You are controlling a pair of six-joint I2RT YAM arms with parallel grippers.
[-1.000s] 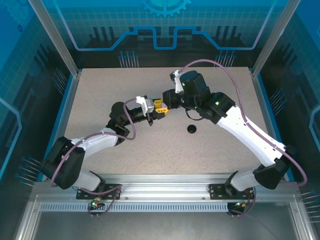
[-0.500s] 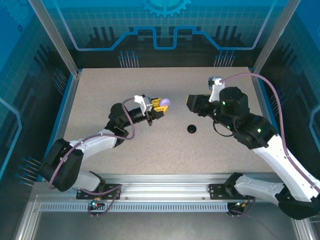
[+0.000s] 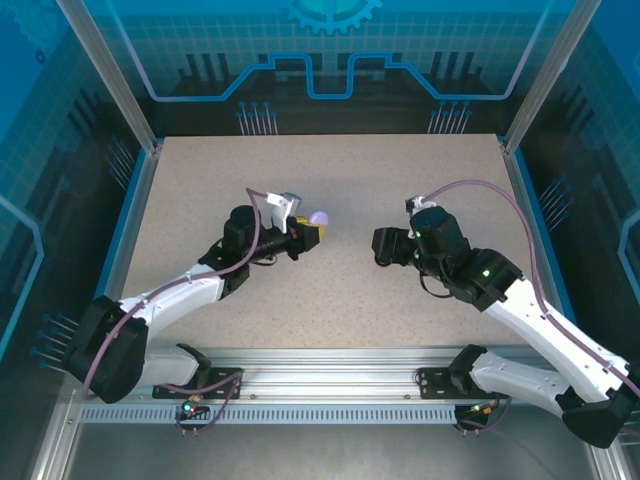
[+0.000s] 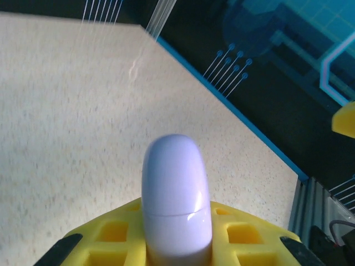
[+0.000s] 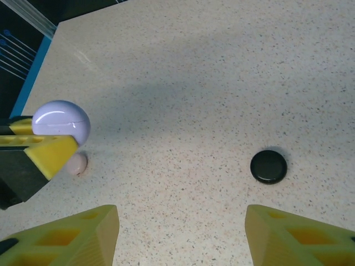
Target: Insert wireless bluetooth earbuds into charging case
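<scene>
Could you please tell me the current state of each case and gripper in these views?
lavender case: closed, held above the table.
black case: closed, lying on the table, not gripped.
pink item: lying on the table by the left gripper; too small to tell more.
left gripper: shut on the lavender case.
right gripper: open, empty, above the table.

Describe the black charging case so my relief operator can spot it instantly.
On the speckled table, look ahead of the right gripper, whose yellow jaws stand open. The black charging case is a flat round disc resting on the surface, unlike the lavender case clamped in the left gripper.
</scene>
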